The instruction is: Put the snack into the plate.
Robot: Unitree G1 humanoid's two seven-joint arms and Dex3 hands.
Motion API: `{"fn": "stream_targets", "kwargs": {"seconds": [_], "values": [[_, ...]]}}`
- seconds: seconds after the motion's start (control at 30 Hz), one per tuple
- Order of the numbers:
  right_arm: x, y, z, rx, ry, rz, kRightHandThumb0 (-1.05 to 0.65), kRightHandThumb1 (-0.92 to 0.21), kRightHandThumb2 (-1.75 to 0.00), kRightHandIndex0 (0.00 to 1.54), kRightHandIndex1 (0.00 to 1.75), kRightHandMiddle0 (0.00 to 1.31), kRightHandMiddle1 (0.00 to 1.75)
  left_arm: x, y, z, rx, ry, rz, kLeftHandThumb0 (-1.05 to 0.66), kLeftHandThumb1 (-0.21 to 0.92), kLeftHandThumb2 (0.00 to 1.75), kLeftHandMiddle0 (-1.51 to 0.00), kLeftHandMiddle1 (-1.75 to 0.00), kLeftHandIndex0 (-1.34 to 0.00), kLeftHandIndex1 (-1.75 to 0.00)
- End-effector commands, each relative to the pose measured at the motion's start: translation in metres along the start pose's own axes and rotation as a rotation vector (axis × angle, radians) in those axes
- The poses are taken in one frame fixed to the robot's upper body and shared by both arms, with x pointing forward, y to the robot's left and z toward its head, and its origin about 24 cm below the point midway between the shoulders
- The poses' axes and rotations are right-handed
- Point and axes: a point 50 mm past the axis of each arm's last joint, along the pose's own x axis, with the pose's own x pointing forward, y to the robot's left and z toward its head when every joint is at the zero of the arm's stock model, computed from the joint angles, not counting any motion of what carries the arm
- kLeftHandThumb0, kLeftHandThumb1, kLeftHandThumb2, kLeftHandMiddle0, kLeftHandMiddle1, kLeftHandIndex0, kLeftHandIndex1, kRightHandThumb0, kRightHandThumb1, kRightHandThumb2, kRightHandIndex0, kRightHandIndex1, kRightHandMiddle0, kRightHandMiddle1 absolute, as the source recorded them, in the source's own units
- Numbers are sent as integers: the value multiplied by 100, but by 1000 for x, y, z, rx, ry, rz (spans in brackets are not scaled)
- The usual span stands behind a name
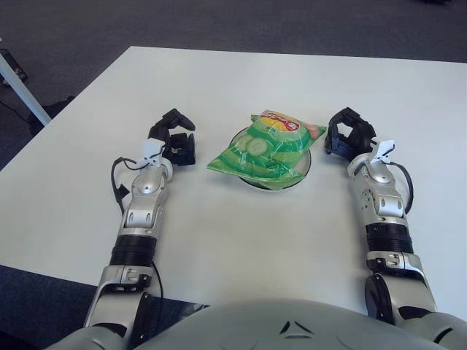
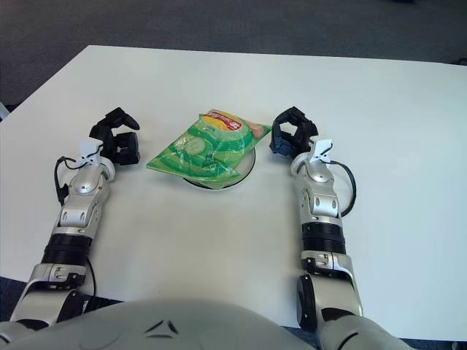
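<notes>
A green snack bag (image 1: 265,149) with a yellow and red logo lies across a small white plate (image 1: 304,166) at the middle of the white table (image 1: 233,80). The bag covers most of the plate and overhangs it on the left. My left hand (image 1: 175,138) is to the left of the bag, fingers curled, holding nothing, a short gap away. My right hand (image 1: 348,132) is just right of the plate, fingers loosely curled and empty, not touching the bag.
The table's near edge runs in front of my torso. Dark carpet surrounds the table. A white table leg (image 1: 18,82) and cables show at the far left on the floor.
</notes>
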Motion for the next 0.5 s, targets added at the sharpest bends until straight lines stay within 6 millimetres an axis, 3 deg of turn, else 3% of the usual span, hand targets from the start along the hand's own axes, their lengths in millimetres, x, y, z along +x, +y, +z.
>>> {"fn": "stream_targets", "kwargs": {"seconds": [0.0, 0.47], "values": [[-10, -9, -29, 8, 117, -77, -45, -44, -117, 124, 175, 52, 175, -24, -13, -36, -43, 152, 2, -49, 27, 137, -125, -175, -65, -175], [-8, -10, -30, 8, 103, -146, -46, -41, -120, 126, 175, 54, 175, -24, -13, -35, -30, 159, -7, -50, 25, 139, -125, -175, -66, -175]]}}
